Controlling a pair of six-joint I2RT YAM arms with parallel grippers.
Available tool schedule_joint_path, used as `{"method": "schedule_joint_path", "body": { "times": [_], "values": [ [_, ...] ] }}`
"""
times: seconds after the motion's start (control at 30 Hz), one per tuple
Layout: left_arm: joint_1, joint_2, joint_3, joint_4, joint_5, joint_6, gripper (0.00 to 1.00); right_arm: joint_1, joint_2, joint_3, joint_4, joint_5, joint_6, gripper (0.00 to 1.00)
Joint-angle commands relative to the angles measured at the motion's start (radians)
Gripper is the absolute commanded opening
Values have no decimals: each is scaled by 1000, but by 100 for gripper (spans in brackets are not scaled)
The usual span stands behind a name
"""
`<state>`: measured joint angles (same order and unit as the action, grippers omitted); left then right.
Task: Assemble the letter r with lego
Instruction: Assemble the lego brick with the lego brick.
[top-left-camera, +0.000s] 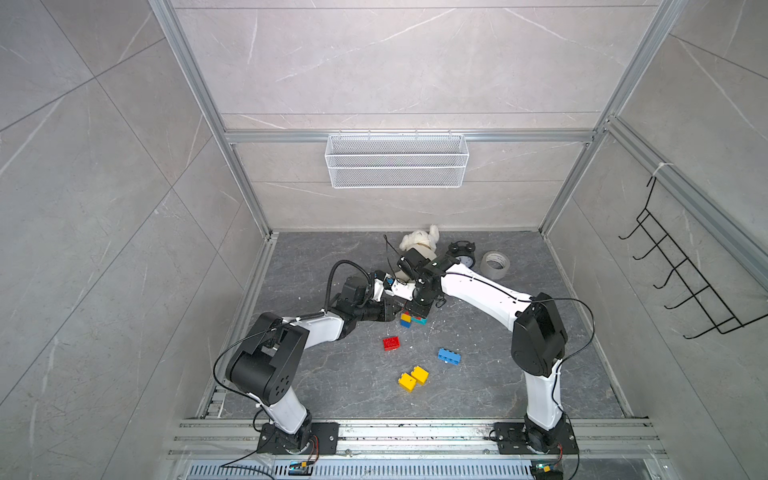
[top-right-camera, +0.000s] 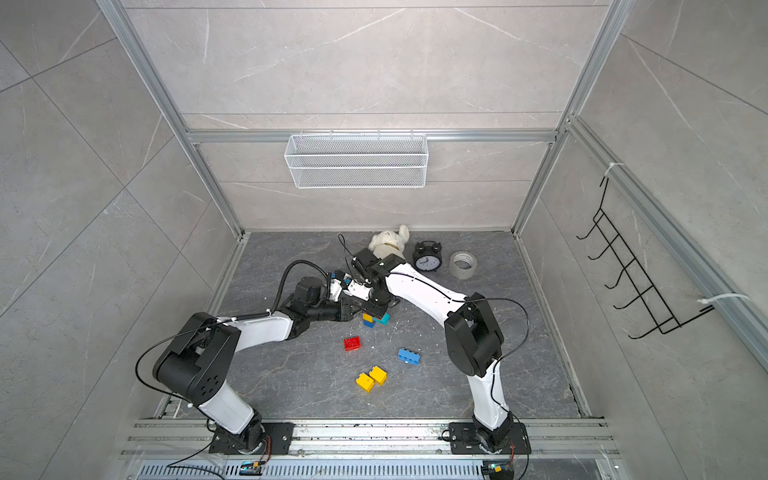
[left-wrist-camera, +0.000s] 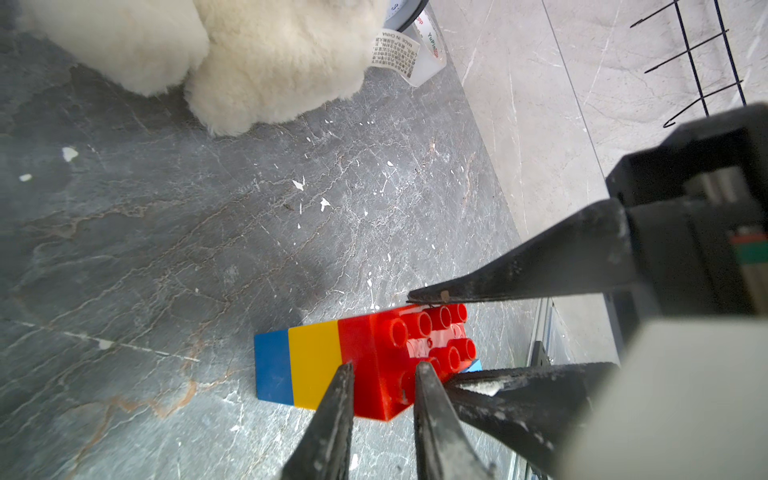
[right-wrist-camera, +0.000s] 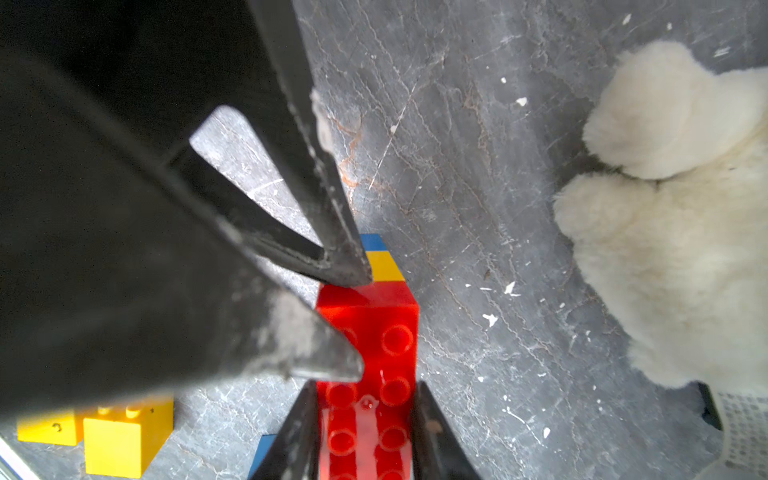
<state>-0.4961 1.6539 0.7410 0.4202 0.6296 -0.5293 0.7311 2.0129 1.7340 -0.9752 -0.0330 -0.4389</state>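
A short lego stack (left-wrist-camera: 316, 365) stands mid-floor: blue at the bottom, yellow above it, a long red brick (right-wrist-camera: 370, 332) on top, with a teal brick (top-left-camera: 419, 320) against its base. My right gripper (right-wrist-camera: 365, 388) comes down from above and is shut on the red brick's long sides. My left gripper (left-wrist-camera: 383, 370) reaches in from the left, and its fingers are opening at the same brick's end. In both top views the arms hide most of the stack (top-right-camera: 369, 320). Loose on the floor are a red brick (top-left-camera: 391, 343), a blue one (top-left-camera: 449, 356) and two yellow ones (top-left-camera: 419, 374).
A white plush toy (top-left-camera: 419, 241), a black alarm clock (top-left-camera: 463, 253) and a tape roll (top-left-camera: 495, 264) sit near the back wall behind the arms. A wire basket (top-left-camera: 397, 160) hangs on that wall. A black hook rack (top-left-camera: 685, 282) hangs on the right wall.
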Motion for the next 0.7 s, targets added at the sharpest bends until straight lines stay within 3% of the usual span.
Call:
{"method": "schedule_joint_path", "body": {
  "times": [0.0,0.1,0.2,0.37,0.67],
  "values": [
    [-24,-18,-53,-157,-112,4,43,10,21,-54,29,-29,38,12],
    [-22,-98,-31,-188,-163,34,56,6,-20,-78,81,-37,54,12],
    [-21,-175,-8,-217,-232,65,60,-12,-46,-95,114,-71,69,12],
    [-16,-324,-40,-230,-368,150,61,-51,-91,-133,157,-102,106,12],
    [-35,-433,-183,-46,-396,422,56,-95,-198,-184,228,-221,189,11]
  ]
}}
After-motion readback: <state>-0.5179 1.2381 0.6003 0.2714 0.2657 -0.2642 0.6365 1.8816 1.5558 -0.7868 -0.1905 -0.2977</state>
